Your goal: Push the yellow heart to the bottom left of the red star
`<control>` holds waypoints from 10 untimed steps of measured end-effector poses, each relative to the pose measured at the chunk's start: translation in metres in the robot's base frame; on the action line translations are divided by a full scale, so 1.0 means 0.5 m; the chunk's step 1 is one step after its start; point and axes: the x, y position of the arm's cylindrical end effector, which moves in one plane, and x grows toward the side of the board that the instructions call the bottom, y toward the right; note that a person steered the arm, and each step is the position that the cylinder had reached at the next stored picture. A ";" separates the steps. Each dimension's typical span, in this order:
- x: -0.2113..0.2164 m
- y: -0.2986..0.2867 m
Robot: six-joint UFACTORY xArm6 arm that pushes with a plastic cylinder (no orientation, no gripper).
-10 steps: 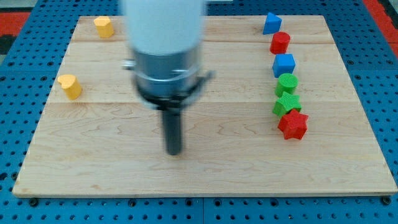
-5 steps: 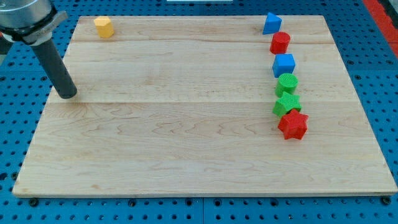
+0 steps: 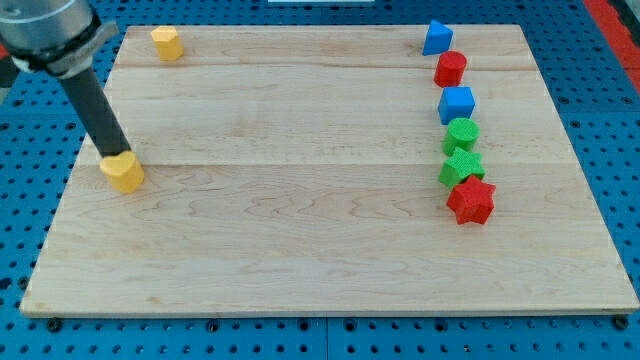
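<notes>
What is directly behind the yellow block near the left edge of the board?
My tip stands right behind the yellow heart, on its upper-left side, apparently touching it. The heart covers the tip's very end, so actual contact cannot be confirmed. Beyond the rod is only the wooden board.

The wooden surface (image 3: pixel 300 240) lies open across its middle and along the view's bottom. At the view's right, a blue triangular block (image 3: pixel 436 38), red block (image 3: pixel 450 69), blue cube (image 3: pixel 457 104), two green blocks (image 3: pixel 461 133) (image 3: pixel 461 167) and a red star block (image 3: pixel 471 201) form a near-continuous column.

Robotics lab bench, blue perforated base plate (image 3: pixel 620 150), wooden board (image 3: pixel 300 230), toy blocks
</notes>
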 end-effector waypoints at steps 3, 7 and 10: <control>0.052 -0.025; 0.111 0.209; 0.114 0.345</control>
